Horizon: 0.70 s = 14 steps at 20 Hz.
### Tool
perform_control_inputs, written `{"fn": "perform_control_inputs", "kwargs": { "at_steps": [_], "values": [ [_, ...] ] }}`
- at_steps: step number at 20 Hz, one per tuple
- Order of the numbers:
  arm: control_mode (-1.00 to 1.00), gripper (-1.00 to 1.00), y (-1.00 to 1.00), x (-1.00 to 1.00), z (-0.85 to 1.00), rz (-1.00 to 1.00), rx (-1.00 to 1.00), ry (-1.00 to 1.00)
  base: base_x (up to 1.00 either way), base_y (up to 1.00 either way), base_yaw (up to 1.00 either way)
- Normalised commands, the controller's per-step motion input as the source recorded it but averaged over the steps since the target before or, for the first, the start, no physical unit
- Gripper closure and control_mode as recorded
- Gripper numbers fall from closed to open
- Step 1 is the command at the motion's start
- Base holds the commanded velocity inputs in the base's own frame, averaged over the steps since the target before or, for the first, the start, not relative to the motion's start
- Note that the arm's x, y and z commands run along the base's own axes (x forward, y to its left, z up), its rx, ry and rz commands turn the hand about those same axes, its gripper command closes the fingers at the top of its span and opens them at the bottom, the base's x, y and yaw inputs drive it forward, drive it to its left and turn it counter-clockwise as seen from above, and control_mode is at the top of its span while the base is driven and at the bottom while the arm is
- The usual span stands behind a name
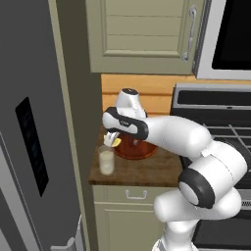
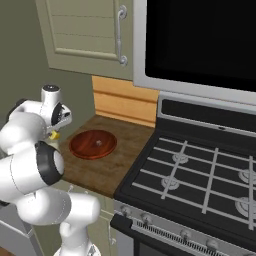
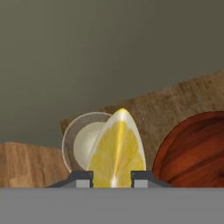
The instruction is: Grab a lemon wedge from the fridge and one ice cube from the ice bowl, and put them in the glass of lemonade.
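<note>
One lemon wedge (image 3: 117, 153) pinched upright in the claw (image 3: 112, 178). Poised just above the glass of lemonade (image 1: 106, 161), ice bowl (image 2: 93, 144) alongside on the counter (image 1: 147, 169). Straight down for the drop.

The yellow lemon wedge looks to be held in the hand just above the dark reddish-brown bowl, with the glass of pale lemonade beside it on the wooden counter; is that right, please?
Not quite. The yellow lemon wedge is held in the hand, but just above the clear glass of pale lemonade, not the dark reddish-brown bowl, which sits beside the glass on the wooden counter. The hand view shows this.
</note>
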Motion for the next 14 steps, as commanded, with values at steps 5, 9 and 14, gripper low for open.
{"fn": "perform_control_inputs", "kwargs": {
  "at_steps": [5,9,14],
  "values": [
    [-1.00,1.00,0.09,0.01,-0.03,-0.02,0.00,0.00,0.00,0.00,0.00],
    [-1.00,1.00,0.23,0.00,0.00,0.00,0.00,-0.01,0.00,0.00,0.00],
    [-1.00,1.00,0.14,0.00,-0.03,0.00,-0.01,-0.03,0.00,0.00,0.00]
  ]
}}
